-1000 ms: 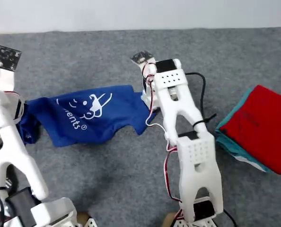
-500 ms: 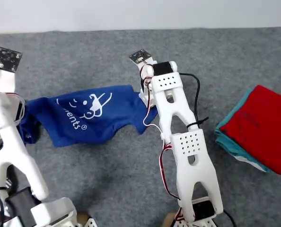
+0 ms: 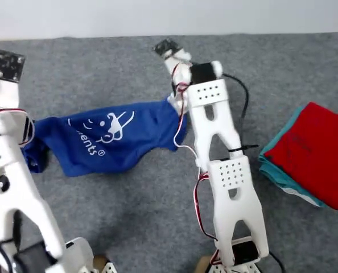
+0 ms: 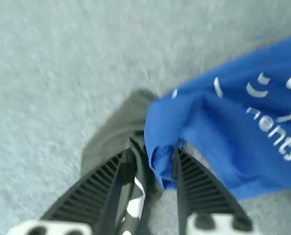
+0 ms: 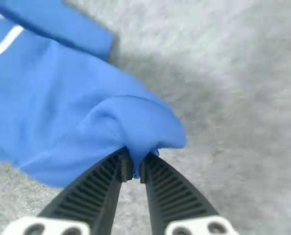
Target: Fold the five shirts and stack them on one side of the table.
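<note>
A blue shirt (image 3: pixel 106 142) with white print is stretched across the grey table (image 3: pixel 89 62), left of centre. My left gripper (image 4: pixel 153 164) is shut on a bunched corner of the blue shirt (image 4: pixel 233 142); in the high view it sits at the shirt's left end (image 3: pixel 28 139). My right gripper (image 5: pixel 133 166) is shut on a pinched fold of the blue shirt (image 5: pixel 62 107), at its right end in the high view (image 3: pixel 176 108). The shirt's right edge is raised a little off the table.
A stack of folded shirts (image 3: pixel 311 151), red on top with teal and white under it, lies at the table's right side. The right arm's body (image 3: pixel 229 176) stretches from the near edge to the centre. Bare grey surface lies beyond the shirt.
The right arm has moved toward the far side, pulling the shirt's right end up and back with it. The left arm has shifted slightly, still gripping the left end.
</note>
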You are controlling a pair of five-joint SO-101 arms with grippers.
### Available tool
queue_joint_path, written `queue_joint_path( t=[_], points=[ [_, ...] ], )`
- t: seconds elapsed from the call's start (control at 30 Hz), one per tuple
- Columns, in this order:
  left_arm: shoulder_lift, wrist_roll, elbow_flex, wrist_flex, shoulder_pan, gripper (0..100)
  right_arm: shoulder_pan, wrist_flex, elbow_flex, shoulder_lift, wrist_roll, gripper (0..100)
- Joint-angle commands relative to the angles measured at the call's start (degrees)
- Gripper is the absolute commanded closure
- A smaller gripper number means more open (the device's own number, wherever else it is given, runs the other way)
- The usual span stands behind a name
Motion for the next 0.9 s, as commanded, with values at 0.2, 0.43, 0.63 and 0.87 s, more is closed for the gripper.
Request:
queue_joint_path(
  t=[0.2, 0.43, 0.63, 0.87],
  points=[
    [-7.9, 3.3, 3.9, 1.7, 10.0, 86, 6.1, 2.3, -3.2, -16.9, -2.4, 98.7],
    [-7.5, 1.0, 16.0, 3.3, 23.6, 86, 8.3, 2.3, -3.1, -17.5, -2.8, 98.7],
    [-7.4, -0.7, 27.1, 0.8, 33.6, 78, 8.1, 2.3, -1.0, -17.1, -2.8, 98.7],
    [-7.4, -3.3, 35.9, -6.7, 34.1, 77, 8.3, 2.4, 4.3, -17.0, -2.8, 98.8]
  ],
)
